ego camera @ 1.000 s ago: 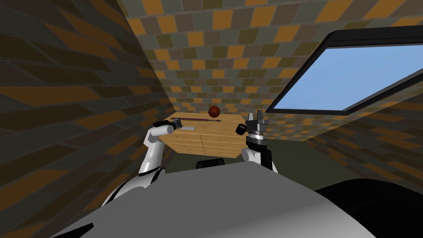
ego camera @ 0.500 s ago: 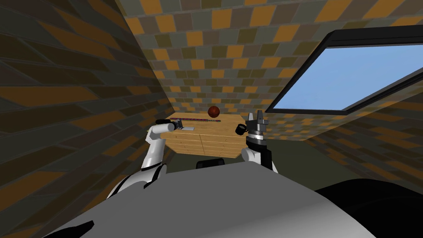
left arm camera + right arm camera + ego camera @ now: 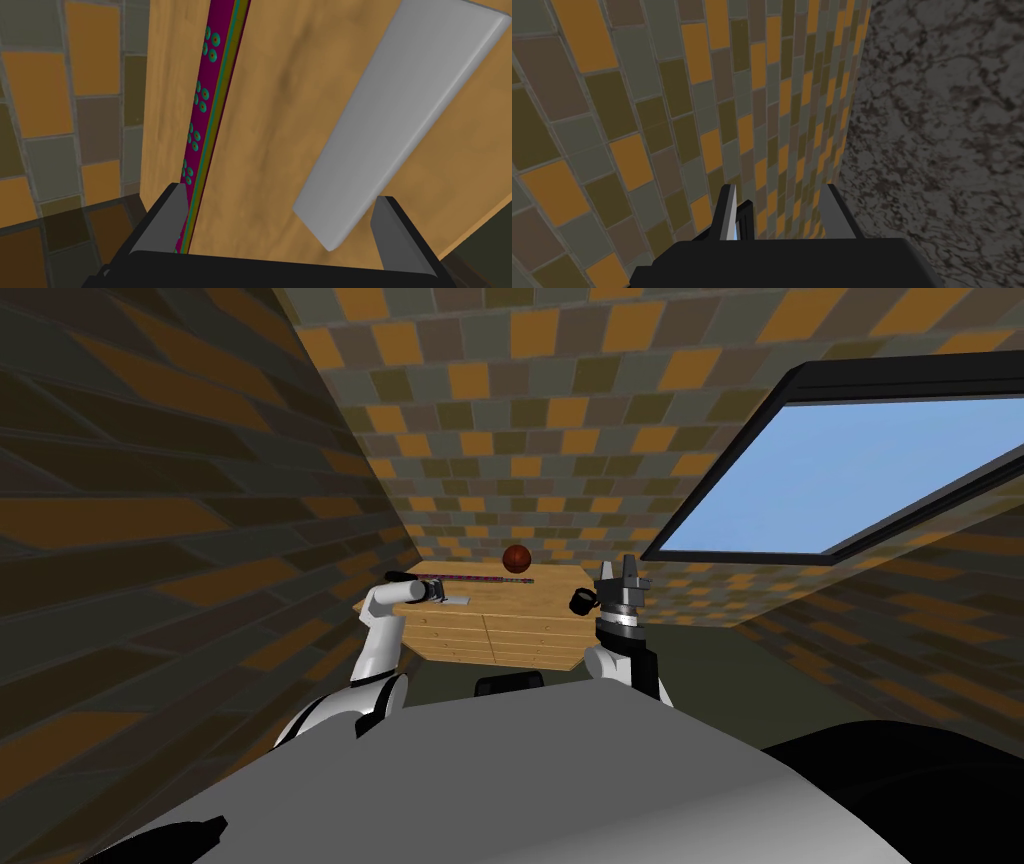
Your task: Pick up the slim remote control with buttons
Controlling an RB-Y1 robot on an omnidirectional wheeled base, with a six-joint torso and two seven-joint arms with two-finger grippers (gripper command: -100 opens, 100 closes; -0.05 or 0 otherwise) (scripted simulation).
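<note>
A long, slim magenta stick (image 3: pixel 475 579) (image 3: pixel 202 115) with clusters of teal dots lies along the back of a wooden dresser top (image 3: pixel 520 603) (image 3: pixel 280 100). My left gripper (image 3: pixel 432 587) (image 3: pixel 282 227) hovers open low over the dresser's left end. The stick runs just inside the left finger (image 3: pixel 170 220). The slim remote, a plain grey flat slab (image 3: pixel 455 600) (image 3: pixel 395 115) from here, lies beside the stick, its near corner between my fingers, close to the other one. My right gripper (image 3: pixel 625 573) (image 3: pixel 779 210) is raised by the dresser's right end, open and holding nothing.
A brown-red ball (image 3: pixel 517 558) sits at the back of the dresser top. Drawer fronts (image 3: pixel 500 643) face me below. Tiled walls (image 3: pixel 520 428) close in at the left and behind, and a window (image 3: pixel 850 478) is on the right.
My left elbow and shoulder have swung to the right and the left hand has edged slightly along the dresser top. The right arm has not moved.
</note>
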